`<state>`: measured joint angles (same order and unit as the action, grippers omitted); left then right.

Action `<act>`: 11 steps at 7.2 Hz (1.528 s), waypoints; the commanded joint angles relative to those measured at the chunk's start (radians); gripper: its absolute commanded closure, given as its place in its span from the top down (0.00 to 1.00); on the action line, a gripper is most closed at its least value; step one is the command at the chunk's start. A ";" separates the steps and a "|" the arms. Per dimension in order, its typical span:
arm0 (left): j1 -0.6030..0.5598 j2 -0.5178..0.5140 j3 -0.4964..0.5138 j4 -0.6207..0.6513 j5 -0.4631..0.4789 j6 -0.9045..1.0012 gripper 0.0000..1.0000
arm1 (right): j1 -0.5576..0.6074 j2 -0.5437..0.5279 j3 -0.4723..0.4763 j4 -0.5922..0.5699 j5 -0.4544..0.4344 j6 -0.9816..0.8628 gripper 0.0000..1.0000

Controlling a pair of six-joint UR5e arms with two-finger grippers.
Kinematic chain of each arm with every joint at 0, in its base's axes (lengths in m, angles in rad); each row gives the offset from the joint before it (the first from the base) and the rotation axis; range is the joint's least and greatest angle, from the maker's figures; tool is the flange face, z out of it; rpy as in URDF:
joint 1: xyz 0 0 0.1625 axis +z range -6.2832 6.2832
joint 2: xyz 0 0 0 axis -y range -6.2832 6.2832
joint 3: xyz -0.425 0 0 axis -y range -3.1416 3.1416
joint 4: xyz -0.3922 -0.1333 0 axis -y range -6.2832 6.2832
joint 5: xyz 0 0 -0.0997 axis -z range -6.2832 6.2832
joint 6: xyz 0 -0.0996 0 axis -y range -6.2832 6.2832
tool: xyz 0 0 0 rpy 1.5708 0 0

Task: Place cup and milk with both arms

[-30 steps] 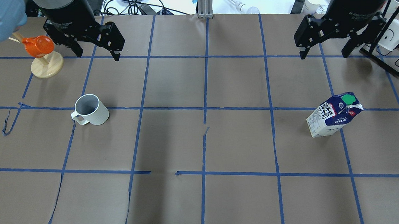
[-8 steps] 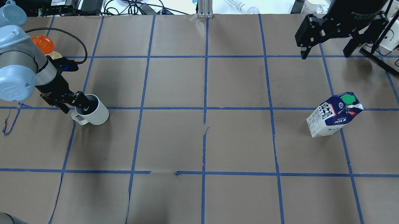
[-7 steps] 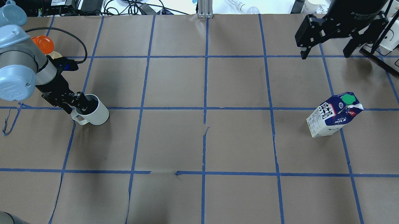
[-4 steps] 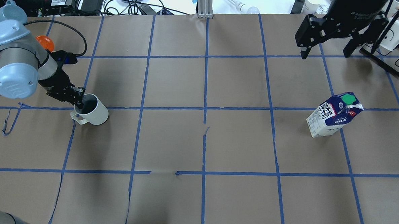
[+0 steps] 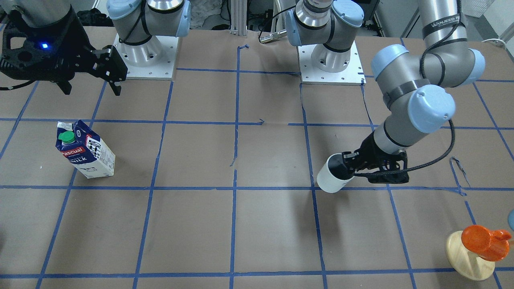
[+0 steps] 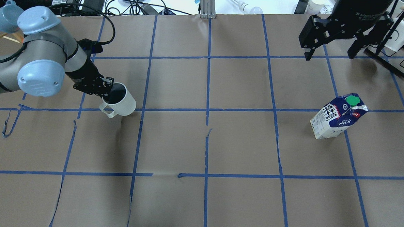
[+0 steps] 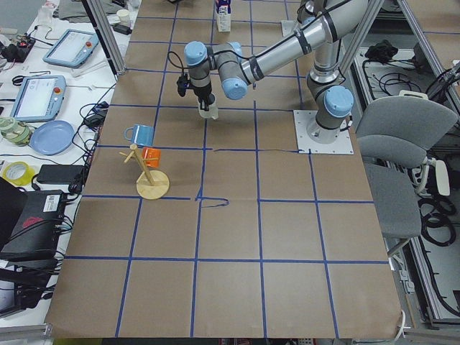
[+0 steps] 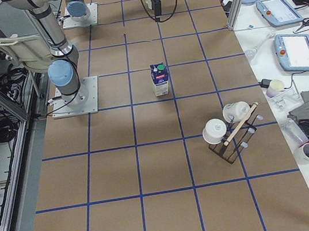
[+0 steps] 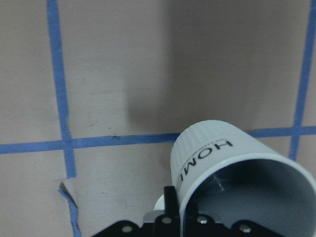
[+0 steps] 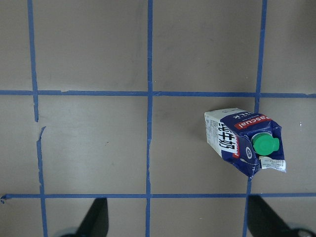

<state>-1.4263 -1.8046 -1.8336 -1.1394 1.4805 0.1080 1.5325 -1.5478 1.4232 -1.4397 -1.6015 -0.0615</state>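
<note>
Mug (image 6: 119, 101) is held by the left tool (image 6: 106, 91). One finger is down inside the mouth, the other outside the wall by the handle, pinched on the rim. The mug hangs tilted with its base swung away from the wrist. Its shadow sits apart from it, so I read it as clear of the surface (image 6: 201, 202). It's well apart from the milk carton (image 6: 338, 116), on the robot's left of it, past the centre tape line.

The milk carton is untouched. It stands upright with the green cap (image 10: 265, 144) on top, long axis vertical.

The right tool (image 6: 329, 56) is by far the nearer one to the carton. It is raised over the surface near the carton, fingers spread wide, nothing between them. In its wrist view the carton lies off the midline, closer to one finger than the other.

My read for your next move on that side: shift sideways until the carton is centred, then descend and close across the body below the gable. A high grip on a tall, narrow carton could tip it.

The orange cup (image 5: 482, 241) on its wooden stand is farther from the carton than the mug, so it looks out of the way.
</note>
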 commanded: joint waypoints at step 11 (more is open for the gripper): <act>-0.522 0.023 -0.081 0.201 -0.002 -0.472 1.00 | 0.000 0.003 0.000 -0.002 0.000 0.000 1.00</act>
<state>-1.9587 -1.7973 -1.9366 -0.9936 1.4689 -0.3779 1.5318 -1.5451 1.4235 -1.4408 -1.6015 -0.0620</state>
